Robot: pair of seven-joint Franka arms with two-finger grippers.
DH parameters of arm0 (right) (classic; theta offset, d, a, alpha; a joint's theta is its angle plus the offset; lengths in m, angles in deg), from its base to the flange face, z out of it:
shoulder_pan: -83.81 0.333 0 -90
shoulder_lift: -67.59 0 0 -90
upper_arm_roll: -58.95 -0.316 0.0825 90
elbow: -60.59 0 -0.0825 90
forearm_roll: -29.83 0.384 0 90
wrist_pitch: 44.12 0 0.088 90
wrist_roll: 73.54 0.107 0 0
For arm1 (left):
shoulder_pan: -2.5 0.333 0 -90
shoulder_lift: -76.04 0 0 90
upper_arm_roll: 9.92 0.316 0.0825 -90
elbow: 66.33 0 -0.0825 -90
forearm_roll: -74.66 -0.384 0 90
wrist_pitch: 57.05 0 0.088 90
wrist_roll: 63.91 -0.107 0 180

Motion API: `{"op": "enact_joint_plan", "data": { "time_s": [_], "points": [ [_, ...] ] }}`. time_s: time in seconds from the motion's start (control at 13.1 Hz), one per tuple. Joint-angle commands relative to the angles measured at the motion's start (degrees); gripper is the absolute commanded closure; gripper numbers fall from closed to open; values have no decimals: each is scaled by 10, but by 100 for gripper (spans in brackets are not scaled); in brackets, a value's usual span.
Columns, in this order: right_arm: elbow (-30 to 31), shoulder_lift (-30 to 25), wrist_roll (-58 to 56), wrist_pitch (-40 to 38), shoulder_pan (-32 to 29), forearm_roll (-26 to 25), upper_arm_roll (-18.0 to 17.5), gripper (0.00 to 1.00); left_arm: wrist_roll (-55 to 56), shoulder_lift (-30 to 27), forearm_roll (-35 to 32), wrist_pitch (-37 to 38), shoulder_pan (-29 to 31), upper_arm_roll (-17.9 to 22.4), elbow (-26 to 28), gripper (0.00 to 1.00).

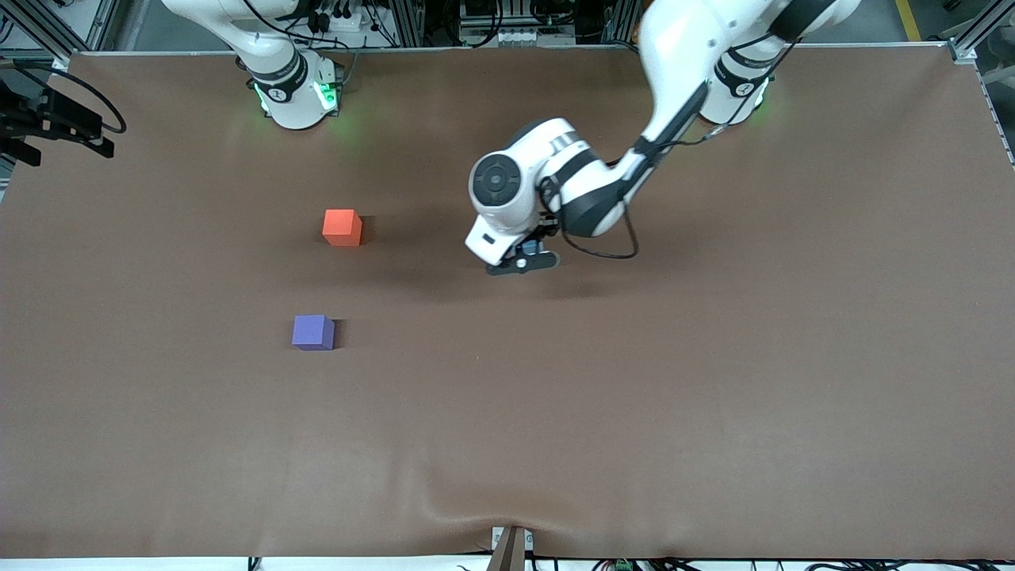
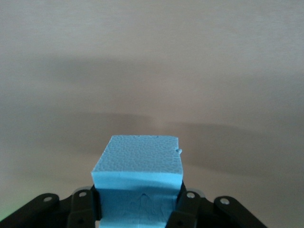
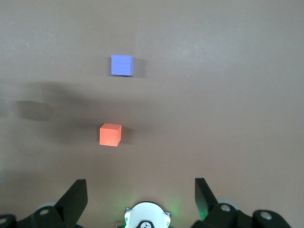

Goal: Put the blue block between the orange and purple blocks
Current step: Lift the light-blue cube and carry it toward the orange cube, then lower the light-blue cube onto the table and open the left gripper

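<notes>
The blue block (image 2: 137, 164), a light sky-blue cube, sits between the black fingers (image 2: 83, 204) of my left gripper (image 2: 137, 202), which is shut on it. In the front view my left gripper (image 1: 523, 260) hangs over the middle of the table, toward the left arm's end from the orange block (image 1: 342, 228). The arm's wrist hides the blue cube there. The purple block (image 1: 313, 331) lies nearer the front camera than the orange one, with bare mat between them. My right gripper (image 3: 140, 185) is open and empty, high above its base, looking down on the orange block (image 3: 110, 134) and purple block (image 3: 122, 65).
A brown mat (image 1: 634, 396) covers the whole table. The right arm's base (image 1: 295, 91) and the left arm's base (image 1: 737, 91) stand along the mat's edge farthest from the front camera. A small bracket (image 1: 511, 547) pokes up at the edge nearest the front camera.
</notes>
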Motion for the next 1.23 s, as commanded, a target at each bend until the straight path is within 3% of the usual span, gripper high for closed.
{"op": "enact_joint_plan", "data": {
  "time_s": [0.0, 0.23, 0.46, 0.54, 0.61, 0.92, 1.15],
  "points": [
    [0, -3, -5, -3, -12, 17, -6, 0, 4, 34, -3, -39, -51, 44, -32, 100],
    [0, -1, -5, -3, -12, 17, -6, 0, -17, 57, -5, -129, -56, 46, -32, 100],
    [-1, 4, -5, 2, -8, 17, -6, 0, -26, 72, -6, -142, -71, 46, -32, 99],
    [-2, 7, -5, 3, -7, 18, -7, 0, -27, 74, -9, -142, -72, 47, -32, 67],
    [-5, 11, -5, 3, -5, 19, -8, 0, -26, 74, -13, -142, -73, 47, -31, 1],
    [-7, 13, -6, 16, -11, 18, -8, 0, -22, 36, -31, -126, -77, 49, -31, 0],
    [-7, 27, -11, 25, -13, 18, -7, 0, -21, -32, -31, -57, -70, 49, -30, 0]
  ]
}}
